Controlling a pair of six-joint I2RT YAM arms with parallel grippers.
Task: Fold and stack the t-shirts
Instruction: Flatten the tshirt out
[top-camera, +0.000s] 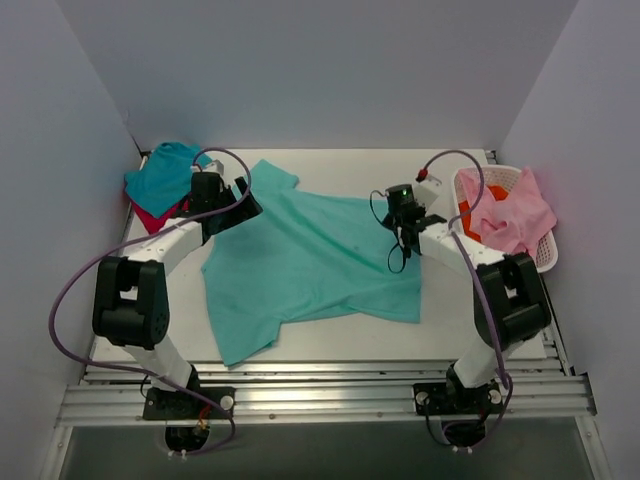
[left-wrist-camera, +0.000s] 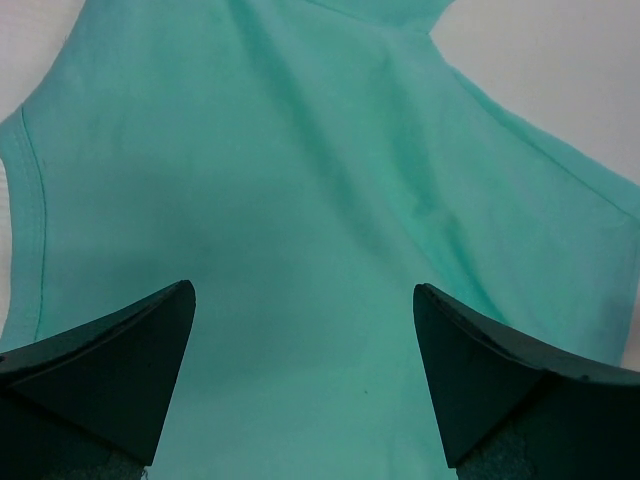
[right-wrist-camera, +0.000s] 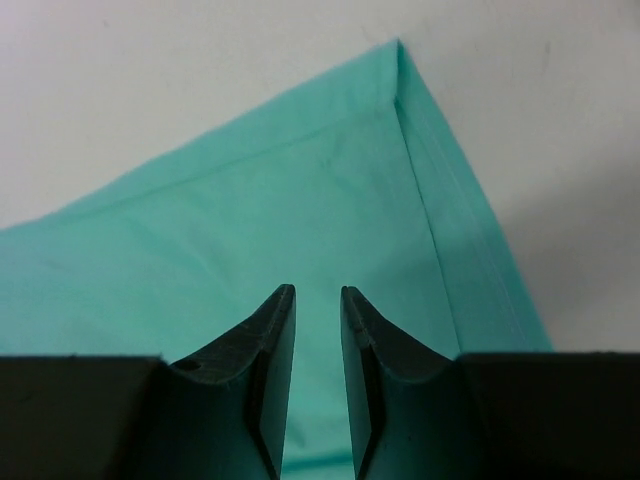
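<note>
The large mint-green t-shirt (top-camera: 310, 265) lies spread flat across the middle of the table. My left gripper (top-camera: 245, 200) hovers over its far left part near a sleeve, jaws wide open and empty (left-wrist-camera: 304, 300), with the mint cloth (left-wrist-camera: 300, 170) below. My right gripper (top-camera: 405, 235) is over the shirt's far right edge. Its jaws (right-wrist-camera: 318, 292) stand a narrow gap apart with nothing between them, just short of the shirt's hemmed corner (right-wrist-camera: 395, 60). The darker teal shirt (top-camera: 160, 175) lies bunched at the back left on the magenta-red one (top-camera: 150, 216).
A white lattice basket (top-camera: 545, 258) stands at the right edge, holding a pink cloth (top-camera: 515, 212) and something orange (top-camera: 468, 215). White walls close in the left, back and right. Bare table (top-camera: 330, 335) shows along the front.
</note>
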